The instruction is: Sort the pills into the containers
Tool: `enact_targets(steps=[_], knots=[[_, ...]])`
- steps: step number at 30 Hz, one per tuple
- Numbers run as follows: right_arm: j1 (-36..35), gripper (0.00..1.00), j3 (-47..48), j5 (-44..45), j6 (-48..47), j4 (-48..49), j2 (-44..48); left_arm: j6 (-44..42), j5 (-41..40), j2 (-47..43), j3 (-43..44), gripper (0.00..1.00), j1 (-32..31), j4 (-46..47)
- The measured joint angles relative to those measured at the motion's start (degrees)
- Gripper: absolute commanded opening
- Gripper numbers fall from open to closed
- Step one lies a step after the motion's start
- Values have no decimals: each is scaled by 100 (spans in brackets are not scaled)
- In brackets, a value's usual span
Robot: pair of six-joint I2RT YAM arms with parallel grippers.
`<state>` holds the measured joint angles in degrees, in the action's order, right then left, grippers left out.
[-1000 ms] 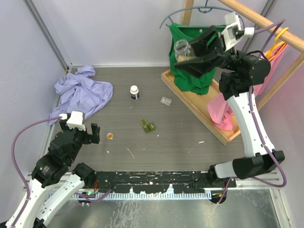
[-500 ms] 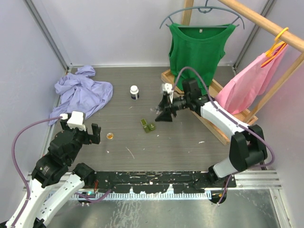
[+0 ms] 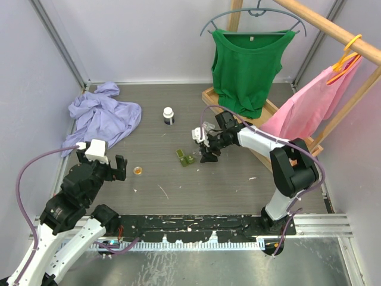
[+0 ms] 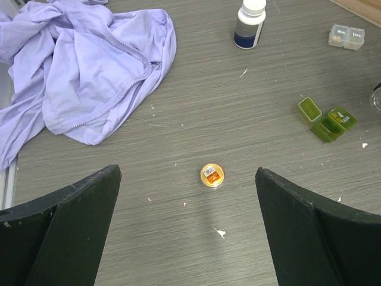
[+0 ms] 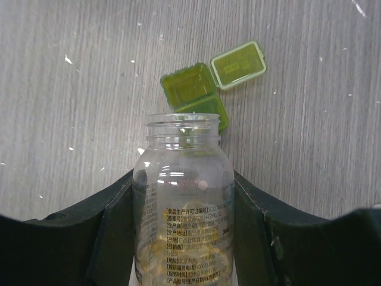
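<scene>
The olive green container (image 5: 205,83) lies on the table with its lids open; it also shows in the top view (image 3: 185,157) and the left wrist view (image 4: 326,119). My right gripper (image 5: 183,179) is shut on a clear uncapped bottle (image 5: 183,208) with yellow pills (image 5: 178,256) in its lower part. The bottle's mouth sits right at the green container's near compartment. In the top view the right gripper (image 3: 206,150) is low, just right of that container. The clear container (image 4: 346,37) lies farther back. My left gripper (image 4: 187,173) is open above the table, well left of both containers.
An orange bottle cap (image 4: 211,175) lies on the table, below and ahead of the left gripper. A white pill bottle (image 4: 250,24) stands at the back, a lilac garment (image 4: 89,65) is heaped at the left. A wooden clothes rack (image 3: 250,137) with green (image 3: 247,65) and pink tops stands at the right.
The right arm has come down from high near the rack with the bottle and now holds it low beside the green container. The left arm has not moved.
</scene>
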<state>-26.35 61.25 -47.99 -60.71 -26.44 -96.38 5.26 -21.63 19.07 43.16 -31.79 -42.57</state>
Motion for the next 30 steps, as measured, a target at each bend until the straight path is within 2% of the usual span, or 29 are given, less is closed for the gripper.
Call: enact_targets(steps=[11,30], knots=[[-332,2,229,721,-505,-142,-468,-9,46,9,-15,98,0,35],[-817,1,763,1622,-669,-450,-730,-15,87,9,-24,98,4,37]])
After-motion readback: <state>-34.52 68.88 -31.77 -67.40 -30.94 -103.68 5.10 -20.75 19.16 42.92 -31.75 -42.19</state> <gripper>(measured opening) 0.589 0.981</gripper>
